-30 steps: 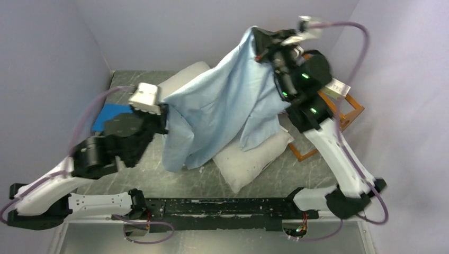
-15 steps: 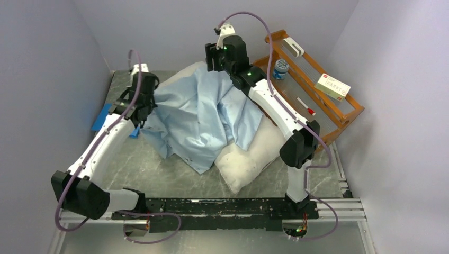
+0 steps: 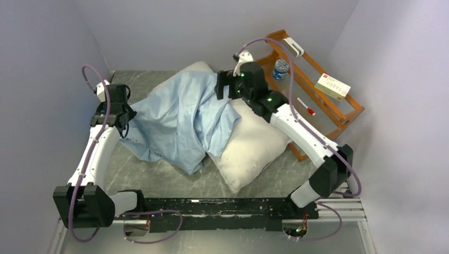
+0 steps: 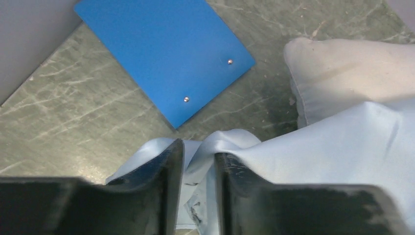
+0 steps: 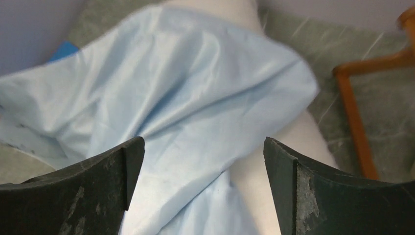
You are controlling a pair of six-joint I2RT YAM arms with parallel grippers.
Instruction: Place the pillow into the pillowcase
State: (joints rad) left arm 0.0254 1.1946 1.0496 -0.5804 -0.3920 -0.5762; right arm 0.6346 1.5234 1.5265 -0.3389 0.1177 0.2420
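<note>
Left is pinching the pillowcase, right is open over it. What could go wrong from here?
The left gripper pinches only a small fold of the pillowcase, which lies draped over the pillow, not around it; a pull may drag it off.
The right gripper hangs open above the cloth; closing there could catch both layers, or the pillow too.
The right arm lies close to the wooden rack and might bump it.

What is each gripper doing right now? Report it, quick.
Left gripper: shut on a fold of the pillowcase.
Right gripper: open, holding nothing, over the pillowcase.
</note>
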